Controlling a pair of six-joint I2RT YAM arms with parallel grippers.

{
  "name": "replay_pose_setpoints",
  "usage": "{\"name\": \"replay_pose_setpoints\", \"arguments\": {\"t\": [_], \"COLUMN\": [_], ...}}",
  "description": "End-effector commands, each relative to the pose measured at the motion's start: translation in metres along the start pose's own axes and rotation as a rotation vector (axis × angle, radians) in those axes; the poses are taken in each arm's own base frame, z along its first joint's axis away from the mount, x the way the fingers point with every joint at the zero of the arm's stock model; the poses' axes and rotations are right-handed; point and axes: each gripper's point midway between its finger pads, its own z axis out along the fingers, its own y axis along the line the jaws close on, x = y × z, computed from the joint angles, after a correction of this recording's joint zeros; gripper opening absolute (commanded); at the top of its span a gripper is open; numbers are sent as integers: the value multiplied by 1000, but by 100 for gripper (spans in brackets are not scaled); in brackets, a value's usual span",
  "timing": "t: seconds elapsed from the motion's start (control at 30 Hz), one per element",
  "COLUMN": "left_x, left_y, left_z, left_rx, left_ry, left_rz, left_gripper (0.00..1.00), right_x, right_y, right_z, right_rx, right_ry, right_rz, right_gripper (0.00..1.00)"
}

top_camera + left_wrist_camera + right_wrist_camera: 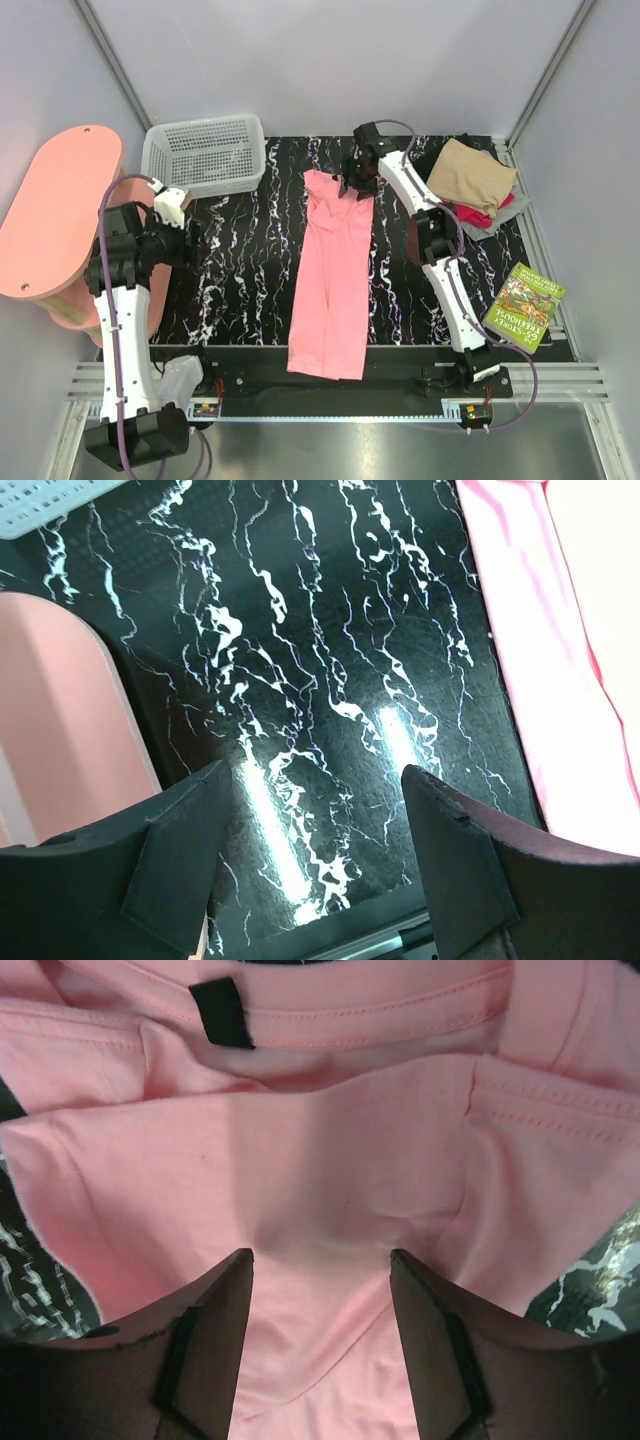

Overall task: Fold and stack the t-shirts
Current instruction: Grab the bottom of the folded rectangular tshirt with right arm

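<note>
A bright pink t-shirt (332, 280) lies folded lengthwise in a long strip down the middle of the black marbled mat (250, 260). My right gripper (355, 185) is at its far collar end. In the right wrist view it (320, 1255) is open, its fingertips (240, 1270) down on the pink cloth (340, 1160) just below the collar's black label (222, 1012). My left gripper (183, 232) hangs open and empty (315, 770) above bare mat at the left; the shirt's edge (560, 630) shows at the right. Folded tees are stacked back right, tan (470, 175) on top of red (480, 215) and grey (495, 222).
A white mesh basket (205, 155) stands at the back left. A pink oval-topped stool (55, 210) stands beyond the mat's left edge and shows in the left wrist view (60, 720). A green book (523, 305) lies on the mat's right edge.
</note>
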Motion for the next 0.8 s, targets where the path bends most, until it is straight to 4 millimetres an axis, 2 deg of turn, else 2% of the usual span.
{"name": "replay_pose_setpoints", "arguments": {"t": [0.0, 0.07, 0.17, 0.3, 0.37, 0.43, 0.5, 0.6, 0.63, 0.7, 0.73, 0.77], "left_x": [-18, -18, -20, -16, -13, -11, -9, -9, -9, -12, -14, -16], "left_y": [5, 5, 6, 10, 12, 15, 18, 18, 18, 15, 15, 14], "left_z": [-7, -5, -1, 4, 7, 8, 12, 15, 17, 17, 15, 14], "left_rx": [-26, -18, -3, -9, -12, -22, -24, -11, -6, 8, 6, 12], "left_ry": [-31, -25, -17, 11, 25, 36, 52, 61, 66, 56, 50, 39], "left_rz": [27, 14, 3, -10, -15, -15, -21, -34, -43, -45, -49, -46], "left_gripper": [74, 74, 74, 74, 74, 74, 74, 73, 73, 73, 73, 73], "right_x": [24, 27, 17, -15, -38, -62, -76, -97, -108, -112, -114, -114], "right_y": [-8, -14, -16, -10, -5, -8, -11, -7, 2, 11, 24, 28], "right_z": [31, 39, 46, 40, 33, 22, 13, -16, -42, -66, -90, -101], "right_rx": [-117, -126, -153, -250, -293, -312, -316, -310, -324, -320, -324, -303], "right_ry": [129, 142, 111, 12, -68, -145, -194, -265, -306, -331, -350, -364], "right_rz": [40, 49, 46, 34, 18, 10, -2, -44, -59, -86, -111, -128], "right_gripper": [66, 68, 70, 71, 72, 72, 72, 72, 72, 73, 74, 74]}}
